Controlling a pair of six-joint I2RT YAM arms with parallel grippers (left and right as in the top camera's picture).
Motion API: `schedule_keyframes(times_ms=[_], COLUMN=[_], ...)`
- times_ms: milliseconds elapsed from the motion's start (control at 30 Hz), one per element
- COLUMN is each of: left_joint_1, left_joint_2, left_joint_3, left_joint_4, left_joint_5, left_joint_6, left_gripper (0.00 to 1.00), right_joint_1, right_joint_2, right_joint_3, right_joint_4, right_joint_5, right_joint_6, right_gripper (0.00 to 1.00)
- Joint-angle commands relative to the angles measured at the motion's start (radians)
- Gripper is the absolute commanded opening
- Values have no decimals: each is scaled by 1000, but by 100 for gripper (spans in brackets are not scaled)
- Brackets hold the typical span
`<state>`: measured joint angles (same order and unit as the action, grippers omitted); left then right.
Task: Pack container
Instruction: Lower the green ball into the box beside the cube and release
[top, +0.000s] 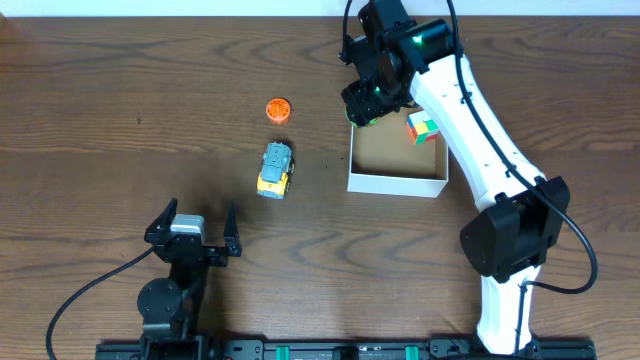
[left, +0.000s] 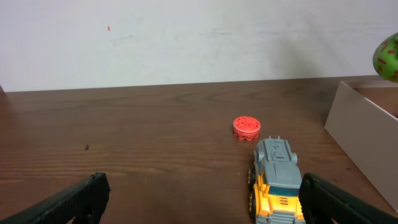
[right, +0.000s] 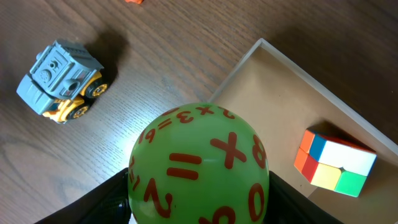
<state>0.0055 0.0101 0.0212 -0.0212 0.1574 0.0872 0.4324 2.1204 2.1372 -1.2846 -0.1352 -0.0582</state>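
Brown wood table (top: 120, 120), seen from overhead, carries the container (top: 395, 185), with a colour cube (top: 422, 127) in its far right corner. A toy truck (top: 275, 168) and an orange disc (top: 278, 108) lie left of the container. The right gripper (top: 365, 103) hangs over its far left corner. The left gripper (top: 190, 235) is spread, empty and well apart.

Left wrist: the truck and disc lie ahead, left of the container's white wall.

Right wrist: the fingers clamp a green ball (right: 199, 165) at the container's left rim.

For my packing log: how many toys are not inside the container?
3: the truck and orange disc on the table left of the container, and the green ball in the right gripper. The arm could hide others.
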Motion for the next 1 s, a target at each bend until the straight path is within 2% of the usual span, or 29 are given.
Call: schedule_keyframes(times_ms=[0,967], left_joint_1=[2,2], left_joint_2=[-6,-6], left_joint_3=[-17,-17], left_joint_4=[-34,-34], left_joint_5=[15,14], left_joint_6=[17,18], left_gripper=[98,98], right_joint_1=[14,14], right_joint_2=[9,9], right_joint_3=[-8,-145], right_joint_4=[5,112], right_joint_5=[-4,-3], right_joint_6=[13,13], right_gripper=[64,67])
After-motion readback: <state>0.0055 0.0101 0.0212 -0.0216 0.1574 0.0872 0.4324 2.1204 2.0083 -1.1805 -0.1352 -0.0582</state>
